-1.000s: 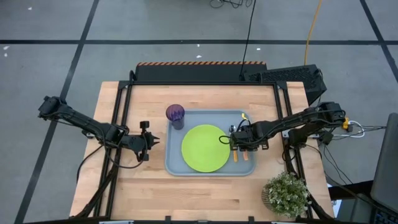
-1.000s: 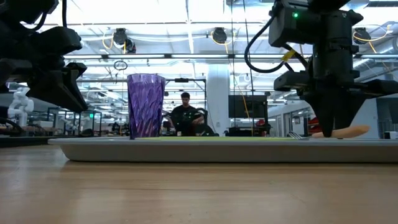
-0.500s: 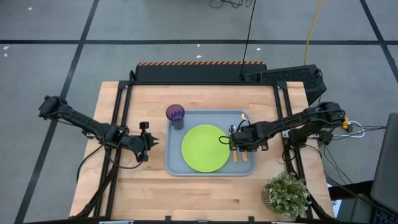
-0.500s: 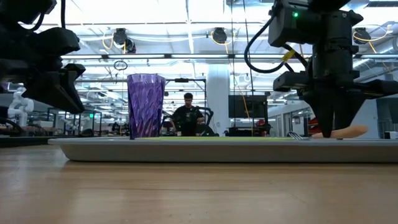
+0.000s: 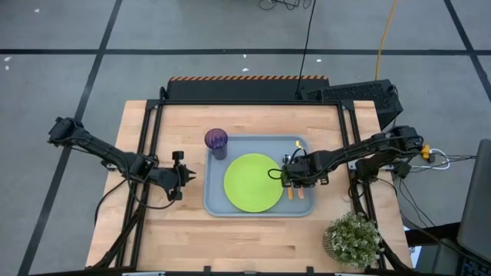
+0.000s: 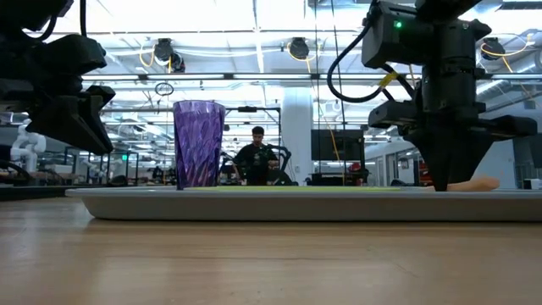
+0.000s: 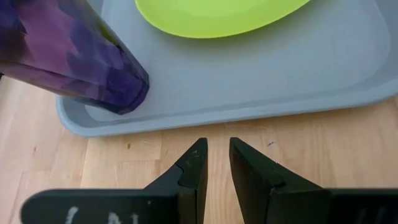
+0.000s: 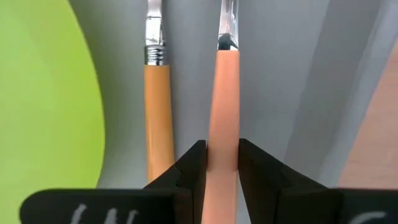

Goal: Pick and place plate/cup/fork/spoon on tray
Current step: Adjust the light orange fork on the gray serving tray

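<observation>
The grey-blue tray (image 5: 215, 201) lies mid-table with the lime-green plate (image 5: 253, 182) on it and the purple cup (image 5: 215, 142) upright at its far left corner. Two orange-handled utensils lie side by side on the tray, right of the plate. Their heads are only partly in view, so I cannot tell fork from spoon. My right gripper (image 5: 290, 180) is shut on the salmon-toned handle (image 8: 224, 93). The yellower handle (image 8: 158, 118) lies free beside it, next to the plate. My left gripper (image 7: 217, 149) hovers empty just left of the tray, its fingers nearly together. My right gripper pinches the salmon-orange handle (image 8: 224, 134) between its two fingers, one on each long side. The fingers come from above, pointing down, and lie across the handle. The handle's free end (image 5: 302, 193) sticks out toward the table's near edge and sits low at tray-rim level (image 6: 472, 183).
A small potted plant (image 5: 353, 239) stands at the table's near right corner. Black frame rails (image 5: 149, 153) run along both sides of the table. Bare wood (image 5: 253, 238) lies between the tray and the near edge. A person (image 6: 257, 161) stands in the room beyond.
My right gripper has sunk a little and shifted slightly toward the table's left with the handle. In the low view the handle's free end has dropped to tray-rim level, and the silver tines seen earlier beside the gripper no longer show.
</observation>
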